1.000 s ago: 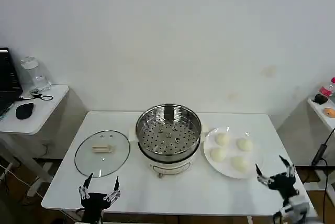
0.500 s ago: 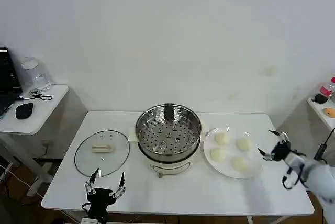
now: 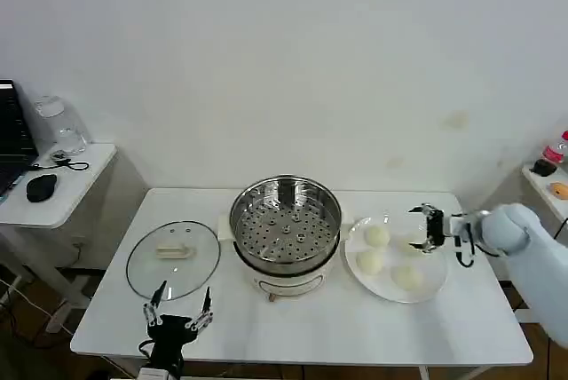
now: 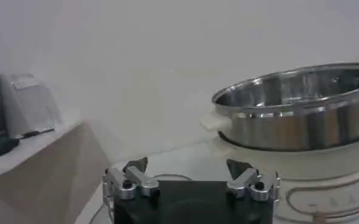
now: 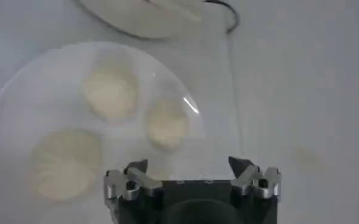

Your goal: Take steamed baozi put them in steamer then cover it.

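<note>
Cream-white smooth baozi (image 3: 390,256) on a plate (image 3: 435,287); right pincer (image 3: 429,228) released above.

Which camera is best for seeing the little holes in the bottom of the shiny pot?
The head view: it looks down into the steamer, so the dotted floor shows clearly. The left wrist view sees the steamer from the side, just its steel wall and rim. The right wrist view looks at the buns on the plate instead.
</note>
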Action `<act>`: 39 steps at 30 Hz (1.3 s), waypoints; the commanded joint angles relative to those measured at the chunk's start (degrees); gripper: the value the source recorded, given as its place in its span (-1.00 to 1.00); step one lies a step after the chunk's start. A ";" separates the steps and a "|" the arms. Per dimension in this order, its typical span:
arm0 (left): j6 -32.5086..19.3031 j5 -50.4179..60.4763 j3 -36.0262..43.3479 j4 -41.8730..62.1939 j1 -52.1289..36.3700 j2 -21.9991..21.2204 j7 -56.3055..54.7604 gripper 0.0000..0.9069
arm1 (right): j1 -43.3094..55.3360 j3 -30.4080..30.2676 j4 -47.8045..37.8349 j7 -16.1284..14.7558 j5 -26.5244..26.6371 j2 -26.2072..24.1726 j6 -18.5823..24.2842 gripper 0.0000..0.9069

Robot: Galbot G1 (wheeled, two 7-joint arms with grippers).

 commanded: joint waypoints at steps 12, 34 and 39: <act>0.12 -0.06 -0.99 -0.66 -0.70 -0.31 0.34 1.00 | 23.83 -28.57 -24.48 -8.75 1.57 14.61 1.44 1.00; 0.07 -0.76 -2.00 -1.49 -0.82 0.10 0.30 1.00 | 23.12 -30.42 -30.29 -7.01 -0.60 21.40 0.57 1.00; 0.06 -0.87 -2.06 -1.84 -0.78 0.04 0.31 1.00 | 23.32 -30.38 -31.33 -6.94 -1.26 21.92 0.38 0.93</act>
